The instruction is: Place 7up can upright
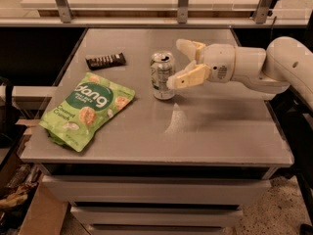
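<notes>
Worktop [195,131] first: you are looking at a flat grey metal surface with drawers below it. At its left lies a bright green, flat snack pouch [87,109] printed with white lettering, its lower corner hanging over the left edge. Just behind and to the right of the pouch you will find a dark, oblong candy bar [105,60] lying flat, close to the pouch's top edge. Near the middle stands the small silvery-white aluminium 7up can [162,76] with green markings. It is upright on its base, with its silver top and pull-tab facing up. Immediately right of it you see the cream-coloured gripper [177,64], held level with the can and pointing left toward it. Its jaws stand wide apart and grip nothing. The far one reaches out behind the can's top. The near one ends at the can's right side, overlapping its edge in this view, so you cannot tell whether it touches. The thick white arm [254,67] carrying the gripper runs off to the right edge.
</notes>
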You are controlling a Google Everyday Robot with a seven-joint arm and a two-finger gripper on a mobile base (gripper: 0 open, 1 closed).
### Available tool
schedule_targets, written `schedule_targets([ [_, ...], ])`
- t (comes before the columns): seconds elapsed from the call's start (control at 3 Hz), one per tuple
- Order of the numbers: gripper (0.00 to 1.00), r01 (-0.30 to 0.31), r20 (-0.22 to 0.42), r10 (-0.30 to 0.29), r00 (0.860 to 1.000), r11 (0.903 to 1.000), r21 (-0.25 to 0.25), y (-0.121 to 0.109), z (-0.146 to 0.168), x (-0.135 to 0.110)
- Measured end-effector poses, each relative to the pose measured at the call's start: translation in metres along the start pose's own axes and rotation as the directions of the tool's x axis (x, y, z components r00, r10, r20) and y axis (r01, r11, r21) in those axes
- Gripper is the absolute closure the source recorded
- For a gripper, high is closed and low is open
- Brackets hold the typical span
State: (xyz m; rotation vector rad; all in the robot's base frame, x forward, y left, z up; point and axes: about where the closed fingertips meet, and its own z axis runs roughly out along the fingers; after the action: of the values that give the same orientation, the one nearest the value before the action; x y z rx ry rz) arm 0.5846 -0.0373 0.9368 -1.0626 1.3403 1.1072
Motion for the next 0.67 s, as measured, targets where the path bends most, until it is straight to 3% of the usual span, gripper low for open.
schedule_targets([
  [0.67, 0.00, 0.025, -0.035, -0.025, 0.999, 0.9997, 0.000, -0.0033, -0.0117, -0.0085],
])
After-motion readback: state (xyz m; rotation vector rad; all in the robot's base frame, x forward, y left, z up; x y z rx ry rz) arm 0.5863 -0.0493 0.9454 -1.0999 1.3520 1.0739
